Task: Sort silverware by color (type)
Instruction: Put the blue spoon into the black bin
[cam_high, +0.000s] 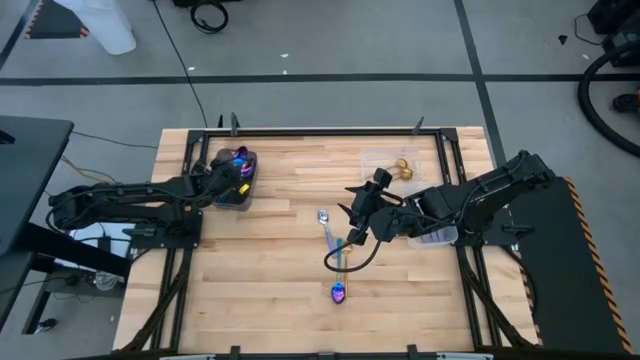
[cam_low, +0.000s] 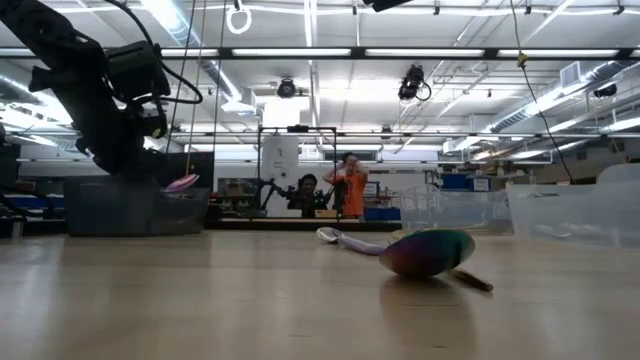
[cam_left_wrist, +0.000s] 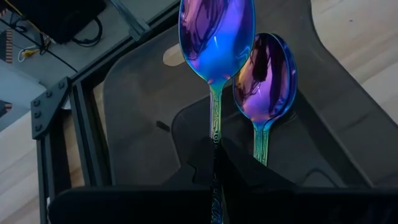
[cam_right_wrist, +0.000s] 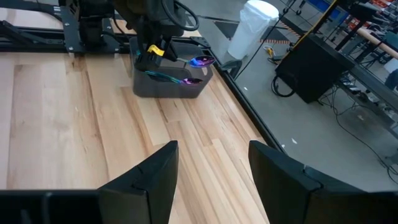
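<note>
From above, the left hand (cam_high: 232, 180) hung over the dark grey tray (cam_high: 236, 198) near the worktop's far left edge, delivering an iridescent spoon (cam_high: 240, 157). A silver spoon (cam_high: 325, 222) and purple spoon (cam_high: 338, 291) waited mid-worktop, unsorted.

Left wrist: fingers pinched the handle, bowl above a matching spoon (cam_left_wrist: 267, 84) already in the tray.

Right wrist: the right hand (cam_right_wrist: 212, 165) stood wide and empty mid-worktop.

We note glossy, mirror-smooth iridescent metal spoons (cam_left_wrist: 216, 38) — matt dark grey tray (cam_left_wrist: 348, 137) beneath; bench (cam_high: 270, 290) of pale, smooth wood strips; clear plastic container (cam_high: 385, 160).
</note>
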